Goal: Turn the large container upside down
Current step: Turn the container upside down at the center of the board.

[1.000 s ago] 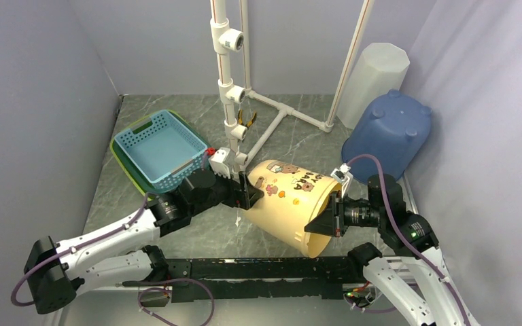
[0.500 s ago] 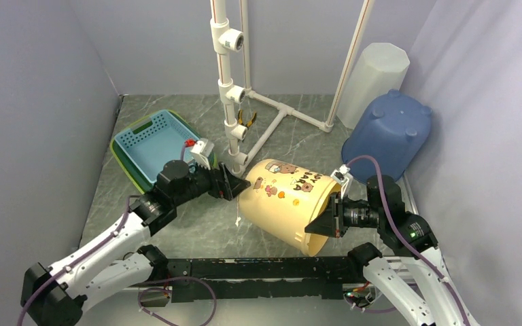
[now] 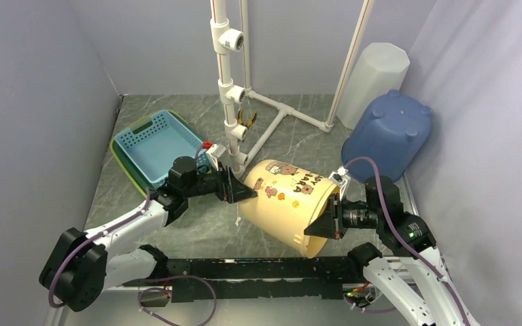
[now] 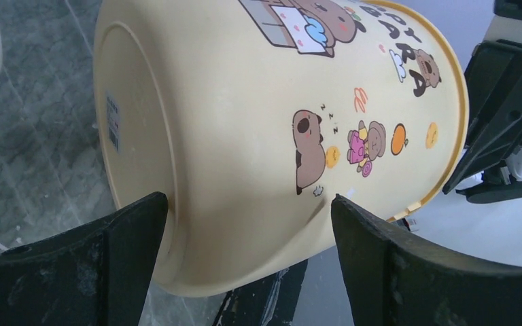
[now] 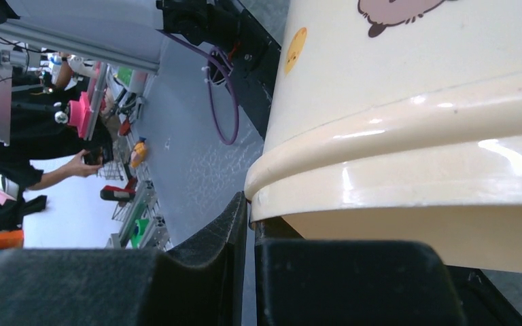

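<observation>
Large container (image 3: 287, 204) lies on its side mid-table, base toward the far left, mouth toward the near right. Can't tell whether its lower wall rests on the table (image 3: 292, 129) or hangs just clear.

Main risk, in my view: the whole bucket depends on one thin pinch. R gripper (image 3: 315, 229) is clamped tight on the mouth rim at the near-right edge. That glossy lip could slide out or pivot in the pinch once the turn loads it. The bucket would then prob. roll, since the wall is round and tapered.

L gripper (image 3: 242, 191) gives no backup. Its jaws are spread wide either side of the base end, closed on nothing. In the wrist view both fingers (image 4: 374, 238) sit close beside the wall, contact not clear. If L pushes off-ctr, the base could swing toward the PVC pipe frame (image 3: 228, 88) or the blue basket (image 3: 160, 146), both near. Less likely: the mouth end knocks the upturned blue tub (image 3: 389, 132) at far right.

Materials:
- **Table:** looks like grey veined stone, prob. slick.
- **Container:** smooth cream plastic w/ slight sheen. Tapered cylinder, rolled rim, recessed flat base, cartoon animal prints + a small label on the base.
- **Tub:** matte blue plastic, rounded.
- **Basket:** perforated hard plastic, rectangular, nested in a green one.
- **Frame:** white round pipe w/ fittings.
- **Gripper fingers:** black, hard, flat-faced.
</observation>
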You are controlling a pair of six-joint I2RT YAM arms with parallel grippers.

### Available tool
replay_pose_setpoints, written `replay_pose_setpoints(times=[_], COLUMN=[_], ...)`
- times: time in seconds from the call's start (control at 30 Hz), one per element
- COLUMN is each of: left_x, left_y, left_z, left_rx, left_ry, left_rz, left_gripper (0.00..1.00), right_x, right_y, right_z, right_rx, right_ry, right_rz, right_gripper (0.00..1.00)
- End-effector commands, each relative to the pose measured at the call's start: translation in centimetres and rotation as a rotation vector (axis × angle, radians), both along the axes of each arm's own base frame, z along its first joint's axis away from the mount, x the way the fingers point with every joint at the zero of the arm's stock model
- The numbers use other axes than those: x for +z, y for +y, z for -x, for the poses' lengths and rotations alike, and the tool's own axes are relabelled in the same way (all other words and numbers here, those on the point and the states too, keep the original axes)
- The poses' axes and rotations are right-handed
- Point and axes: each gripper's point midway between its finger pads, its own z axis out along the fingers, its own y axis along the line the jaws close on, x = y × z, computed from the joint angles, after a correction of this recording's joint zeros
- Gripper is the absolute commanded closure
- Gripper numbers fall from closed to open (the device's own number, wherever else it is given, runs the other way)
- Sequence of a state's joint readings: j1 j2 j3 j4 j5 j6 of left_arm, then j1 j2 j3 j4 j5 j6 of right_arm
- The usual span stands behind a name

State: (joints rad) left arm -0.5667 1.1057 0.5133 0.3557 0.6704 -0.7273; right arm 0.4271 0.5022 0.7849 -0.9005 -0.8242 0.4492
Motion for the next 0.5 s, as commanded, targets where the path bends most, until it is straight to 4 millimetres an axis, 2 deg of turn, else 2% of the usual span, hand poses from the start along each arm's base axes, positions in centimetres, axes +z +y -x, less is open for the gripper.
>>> replay_pose_setpoints(times=[0.0,0.07,0.17,0.37,0.4,0.47], left_x=[2.7,2.8,3.1,3.1,3.1,2.9], left_y=[-0.8,-0.7,-0.5,-0.3,-0.4,-0.6], left_z=[2.5,3.0,3.5,4.8,4.9,5.1], left_rx=[-0.155,-0.170,-0.173,-0.195,-0.201,-0.211], left_ry=[-0.058,-0.062,-0.070,-0.082,-0.083,-0.079], left_rz=[0.126,0.145,0.151,0.120,0.115,0.103], left_gripper=[0.09,0.14,0.19,0.20,0.20,0.20], right_x=[-0.5,-0.4,0.1,1.6,1.9,2.5], right_y=[-0.4,-0.9,-1.8,-3.8,-4.2,-5.0], right_z=[-1.6,-2.6,-4.3,-6.5,-7.0,-7.7], right_rx=[-0.082,-0.162,-0.317,-0.557,-0.596,-0.667], right_ry=[-0.011,-0.012,-0.005,-0.019,-0.028,-0.047], right_rz=[0.045,0.069,0.085,0.072,0.071,0.062], right_gripper=[0.94,0.84,0.53,0.43,0.38,0.37])
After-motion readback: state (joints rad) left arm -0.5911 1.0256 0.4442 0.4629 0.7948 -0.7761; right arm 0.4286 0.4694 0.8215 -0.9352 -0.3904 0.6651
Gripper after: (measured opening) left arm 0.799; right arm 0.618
